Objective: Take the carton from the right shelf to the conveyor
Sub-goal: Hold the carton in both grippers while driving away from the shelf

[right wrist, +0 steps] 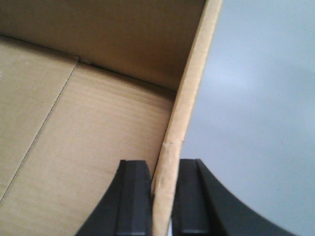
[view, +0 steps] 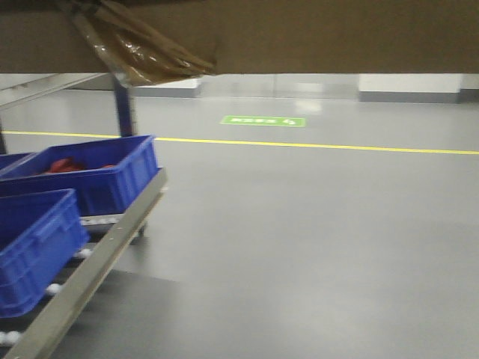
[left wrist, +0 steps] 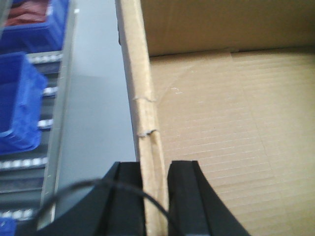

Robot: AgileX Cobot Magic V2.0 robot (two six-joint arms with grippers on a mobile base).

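Note:
The brown carton (view: 299, 34) hangs in the air across the top of the front view, with a twisted yellowish tape strip (view: 146, 48) dangling from its left part. My left gripper (left wrist: 156, 169) is shut on the carton's creased left wall (left wrist: 140, 88), one finger inside and one outside. Shut on the carton's right wall (right wrist: 189, 93) in the same way is my right gripper (right wrist: 165, 169). The open inside of the carton (left wrist: 226, 123) is bare cardboard. The shelf (view: 97, 258) lies at the lower left, below and beside the carton. The conveyor is out of view.
Blue plastic bins (view: 90, 176) sit on the shelf's roller tracks, one holding something red. Grey floor (view: 314, 224) with a yellow line (view: 322, 146) and a green marking (view: 262, 120) stretches ahead and to the right. A shelf post (view: 123, 108) stands left.

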